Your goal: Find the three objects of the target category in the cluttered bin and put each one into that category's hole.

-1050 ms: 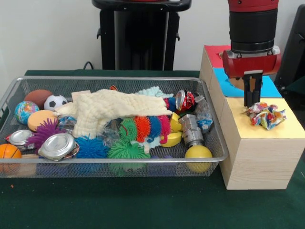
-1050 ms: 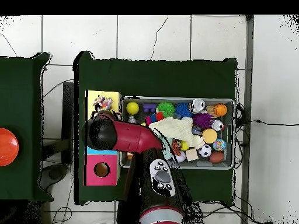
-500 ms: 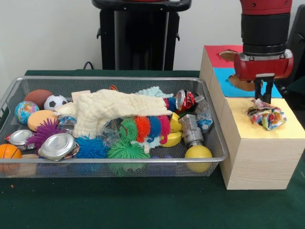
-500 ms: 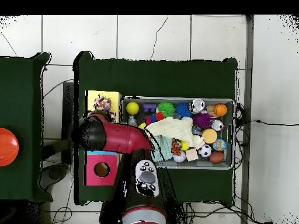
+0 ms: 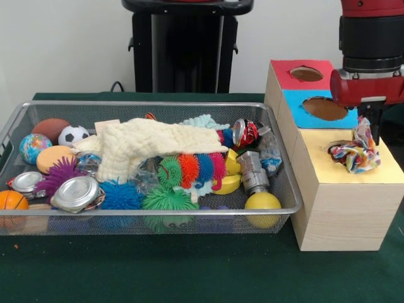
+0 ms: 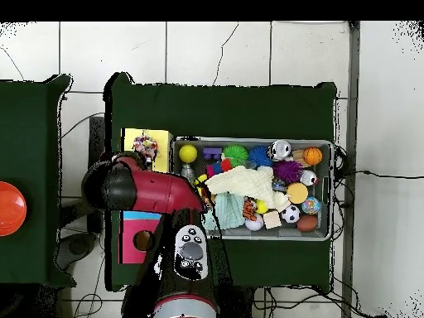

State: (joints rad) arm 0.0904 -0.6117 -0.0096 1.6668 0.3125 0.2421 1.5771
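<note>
On top of the box's yellow section (image 5: 353,183) I see the crumpled wrapper (image 5: 355,153), one end pulled upward toward my claw (image 5: 371,124); whether it's clenched, I can't tell. No readable writing.

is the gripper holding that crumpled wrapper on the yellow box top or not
Cannot be told. The gripper hangs at the far edge of the crumpled wrapper, which rests on the yellow box top; whether one end is gripped doesn't show.
</note>
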